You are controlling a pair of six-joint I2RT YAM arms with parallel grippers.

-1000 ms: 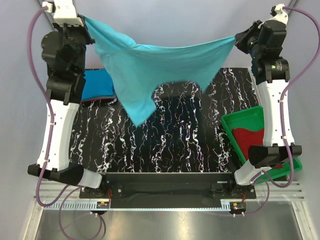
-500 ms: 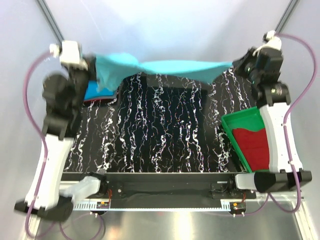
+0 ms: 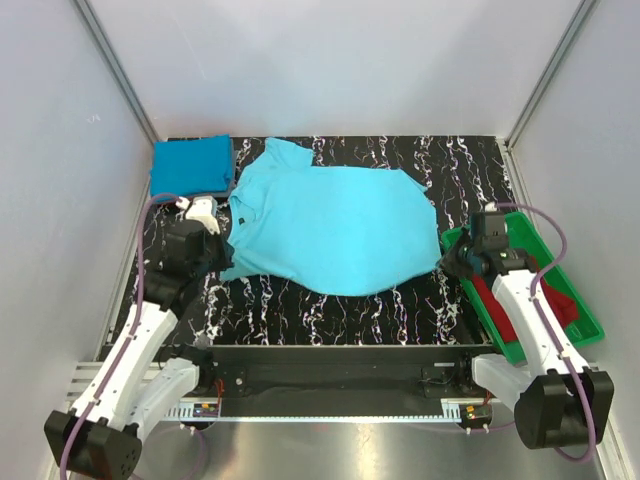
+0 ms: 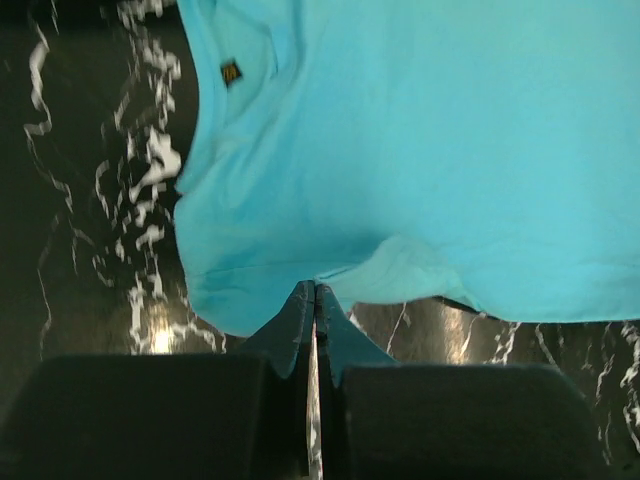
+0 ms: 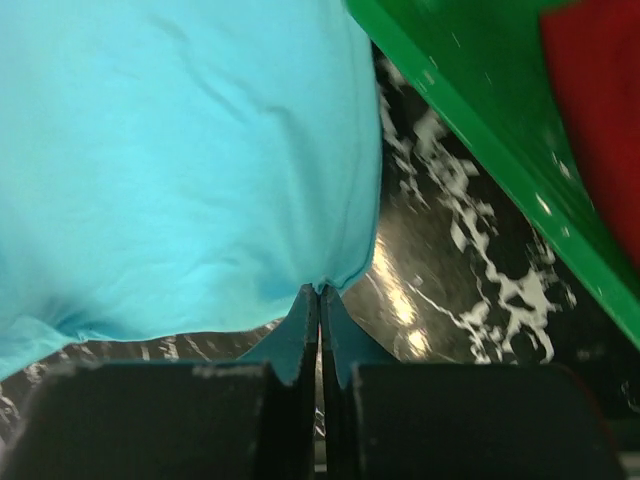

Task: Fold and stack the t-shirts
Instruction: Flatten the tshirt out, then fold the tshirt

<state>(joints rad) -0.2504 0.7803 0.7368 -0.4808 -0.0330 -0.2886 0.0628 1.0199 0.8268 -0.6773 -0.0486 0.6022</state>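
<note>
The light turquoise t-shirt is spread out over the black marbled table, its near edge still held up, collar to the left. My left gripper is low at its left edge and shut on the hem by the sleeve. My right gripper is low at its right edge and shut on the bottom hem corner. A deeper blue t-shirt lies folded at the back left corner. A dark red t-shirt lies in the green tray, partly hidden by my right arm.
The green plastic tray stands at the right edge of the table, close beside my right gripper; its rim also shows in the right wrist view. Grey walls enclose the table on three sides.
Both arms have come down and toward the near edge. The turquoise shirt, held up and stretched between them before, is now spread out over the table, its near edge still held up.
</note>
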